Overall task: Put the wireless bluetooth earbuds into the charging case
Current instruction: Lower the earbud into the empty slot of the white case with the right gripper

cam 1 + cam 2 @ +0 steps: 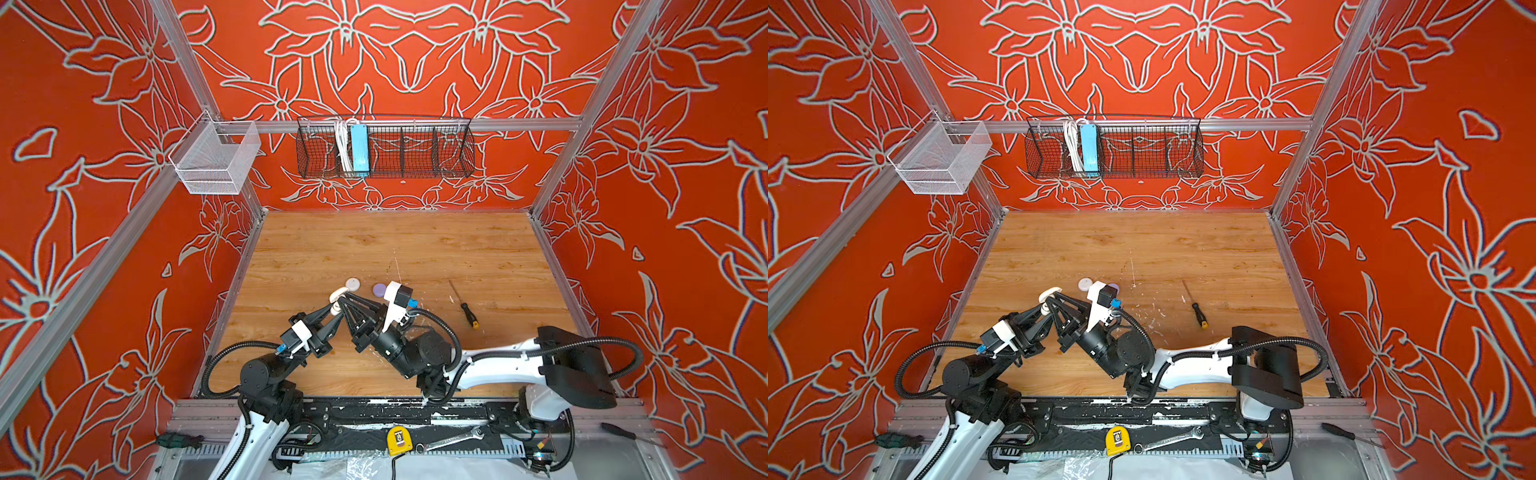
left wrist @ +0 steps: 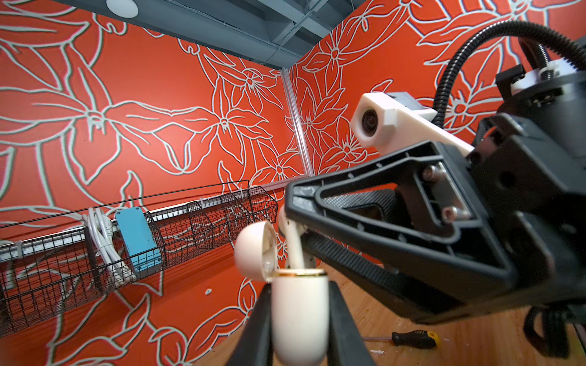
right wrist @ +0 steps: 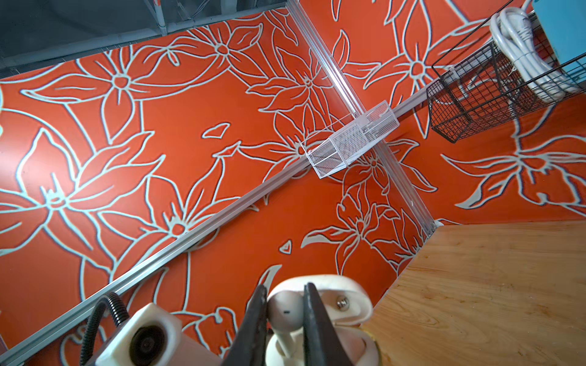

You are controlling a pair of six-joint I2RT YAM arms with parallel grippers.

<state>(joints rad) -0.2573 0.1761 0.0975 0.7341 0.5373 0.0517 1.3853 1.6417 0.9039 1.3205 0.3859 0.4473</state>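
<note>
The left end effector [image 2: 299, 301] is clenched on the body of the cream charging case [image 2: 299, 320] and holds it upright over the desk [image 1: 415, 249]. The case's lid [image 2: 252, 250] is hinged open to one side. The right end effector [image 3: 283, 294] is clenched on the head of a cream earbud [image 3: 283, 312], which sits directly above the case mouth. The earbud's long axis, its stem, runs nearly vertical and points down into the case. In the left wrist view the stem tip sits at the gold rim, seemingly just inside the opening. In both top views the two end effectors meet tip to tip, so the right arm carries the part and the left arm serves as the fixture. The coming move likely calls for a short, straight push down along the stem axis. Which socket the stem lines up with cannot be told. A whitish round disc [image 1: 352, 284] and a purple one [image 1: 379, 289] lie on the desk just beyond.
</note>
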